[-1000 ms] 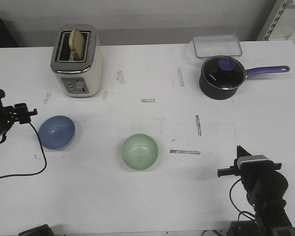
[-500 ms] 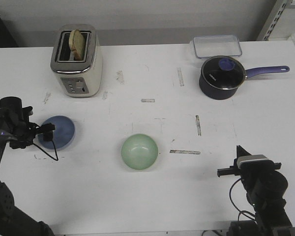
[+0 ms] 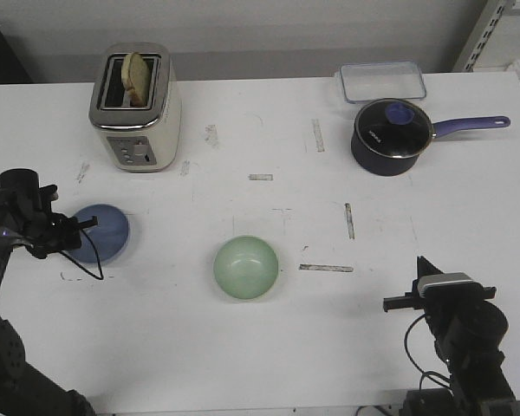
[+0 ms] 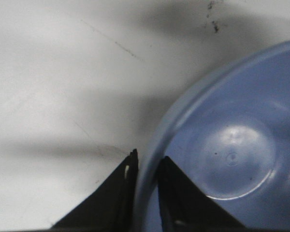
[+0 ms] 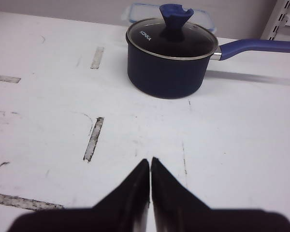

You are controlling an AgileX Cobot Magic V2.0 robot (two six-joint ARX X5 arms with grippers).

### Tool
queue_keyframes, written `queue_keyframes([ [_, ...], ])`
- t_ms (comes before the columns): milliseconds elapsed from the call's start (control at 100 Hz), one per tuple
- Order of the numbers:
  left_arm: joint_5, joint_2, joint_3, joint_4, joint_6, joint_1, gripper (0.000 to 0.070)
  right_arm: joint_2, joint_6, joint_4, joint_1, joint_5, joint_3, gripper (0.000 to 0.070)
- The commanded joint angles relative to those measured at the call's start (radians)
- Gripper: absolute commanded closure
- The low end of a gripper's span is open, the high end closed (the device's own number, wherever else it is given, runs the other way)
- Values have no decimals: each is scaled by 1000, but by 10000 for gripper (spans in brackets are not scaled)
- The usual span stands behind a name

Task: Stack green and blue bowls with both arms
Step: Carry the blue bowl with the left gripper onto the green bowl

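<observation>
The blue bowl sits on the white table at the left. My left gripper is at its left rim. In the left wrist view my left gripper has one finger outside and one inside the blue bowl, closed on the rim. The green bowl sits upright near the table's middle, apart from both grippers. My right gripper rests at the front right, its fingers together with nothing between them, as the right wrist view shows.
A cream toaster with a slice of bread stands at the back left. A dark navy saucepan with a purple handle and a clear lidded box stand at the back right. Tape marks dot the table.
My left arm has swung in from the left edge and come down onto the blue bowl's left rim. The bowl has shifted slightly left. The right arm has not moved.
</observation>
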Motion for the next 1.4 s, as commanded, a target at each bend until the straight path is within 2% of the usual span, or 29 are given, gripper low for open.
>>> queue_keyframes([
  [0,-8,2,43,2,-5,-1,700,3,5,13,2,0,3,700],
  [110,-8,-34,100,4,-11,-17,700,3,5,12,2,0,3,700],
  [210,-3,-78,164,7,-71,-53,700,3,5,13,2,0,3,700],
  [330,58,-145,209,2,-88,-138,700,3,6,12,2,0,3,700],
  [420,92,-194,214,10,-87,-235,700,3,6,12,2,0,3,700],
  [580,92,-226,214,8,-79,-468,700,3,6,12,2,0,3,700],
  [850,89,-178,214,-19,-51,-755,700,3,6,12,2,0,3,700],
  [1050,80,-80,214,-17,-50,-836,700,3,6,12,2,0,3,700],
  [1390,80,25,214,-13,-53,-846,700,3,6,12,2,0,3,700],
])
